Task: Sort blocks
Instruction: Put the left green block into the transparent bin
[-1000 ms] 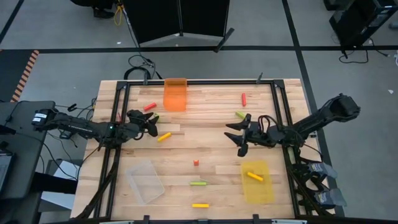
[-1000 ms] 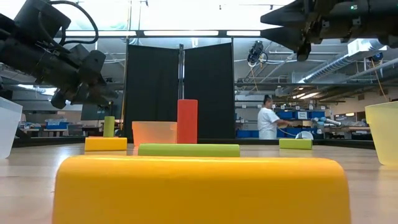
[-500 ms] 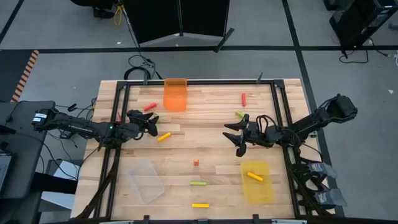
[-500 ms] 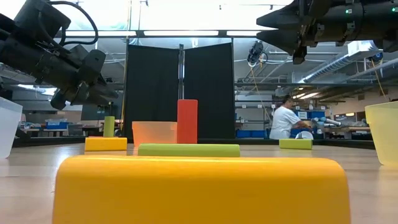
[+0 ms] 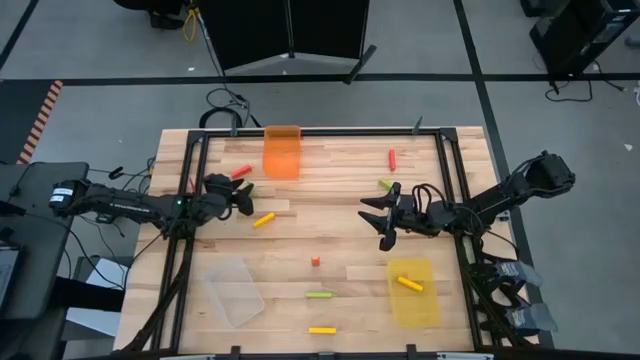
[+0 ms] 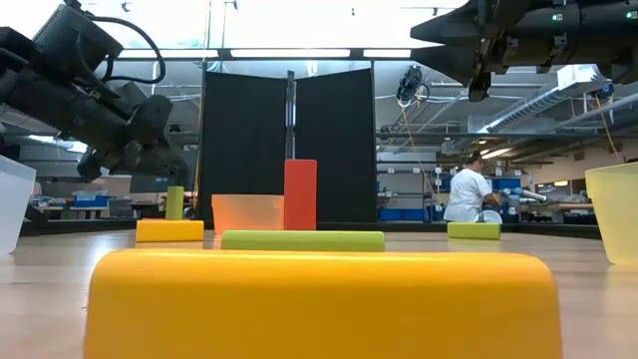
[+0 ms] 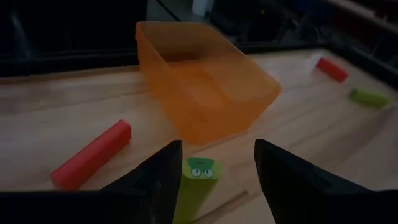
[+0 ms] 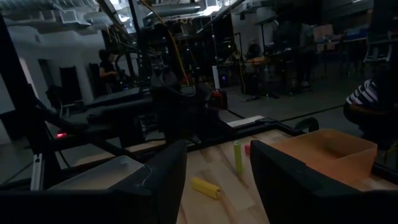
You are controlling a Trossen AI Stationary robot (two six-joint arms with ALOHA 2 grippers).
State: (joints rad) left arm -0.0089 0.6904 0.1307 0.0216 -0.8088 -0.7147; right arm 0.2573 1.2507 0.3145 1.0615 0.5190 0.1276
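Observation:
Small red, yellow and lime green blocks lie scattered on the wooden table (image 5: 340,235). My left gripper (image 5: 246,202) hovers open near the orange bin (image 5: 282,150). In the left wrist view its fingers (image 7: 158,180) stand on either side of an upright lime green block (image 7: 200,171) on the table, with a red bar (image 7: 93,154) lying beside it. A yellow bar (image 5: 264,219) lies just right of this gripper. My right gripper (image 5: 378,222) hangs open above the table's right half, holding nothing. A green bar (image 5: 386,184) lies beyond it.
A yellow bin (image 5: 413,292) at the near right holds one yellow bar (image 5: 409,283). A clear bin (image 5: 234,289) sits near left. An upright red bar (image 5: 315,261), a green bar (image 5: 319,295) and a yellow bar (image 5: 322,329) lie mid-table. A red bar (image 5: 392,158) lies far right. A person (image 6: 465,194) stands in the room behind.
My left gripper has sunk a little toward the table beside the orange bin. My right gripper has shifted slightly toward the table's left and stayed open. No block has moved. The person in the room behind has shifted slightly to the right.

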